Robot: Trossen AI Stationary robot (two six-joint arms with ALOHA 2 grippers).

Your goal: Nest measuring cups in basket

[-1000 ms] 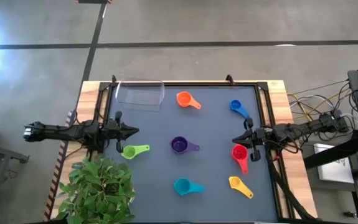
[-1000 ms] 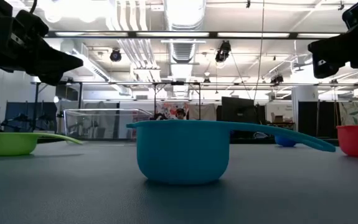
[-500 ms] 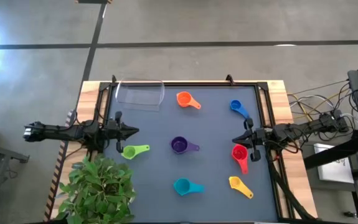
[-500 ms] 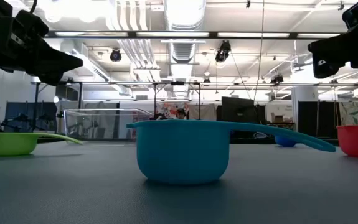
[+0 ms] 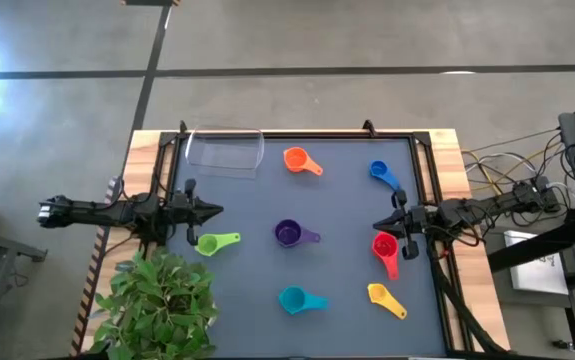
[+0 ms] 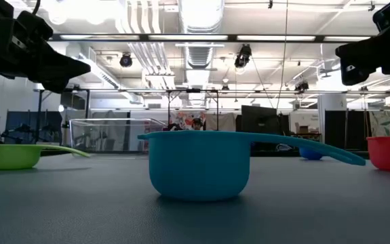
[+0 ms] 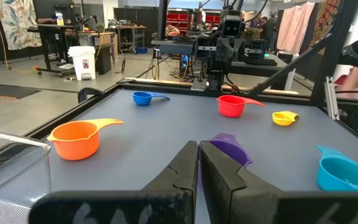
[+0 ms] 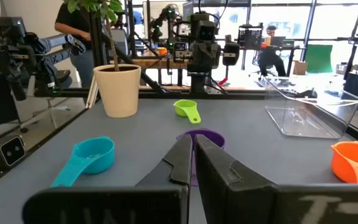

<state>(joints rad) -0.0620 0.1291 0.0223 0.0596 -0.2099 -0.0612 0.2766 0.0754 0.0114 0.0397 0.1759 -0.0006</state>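
Note:
Seven measuring cups lie bowl-up on the dark table: orange (image 5: 295, 158), blue (image 5: 378, 171), purple (image 5: 288, 234), red (image 5: 384, 246), green (image 5: 208, 243), teal (image 5: 292, 298) and yellow (image 5: 378, 293). The clear basket (image 5: 225, 150) stands empty at the far left corner. My left gripper (image 5: 217, 210) hovers at the table's left edge, shut and empty, just far of the green cup. My right gripper (image 5: 379, 222) hovers at the right edge, shut and empty, just far of the red cup.
A potted plant (image 5: 159, 303) stands at the table's near left corner, close to my left arm. A raised frame (image 5: 297, 136) runs along the table's edges. People stand in the room beyond the table (image 8: 73, 25).

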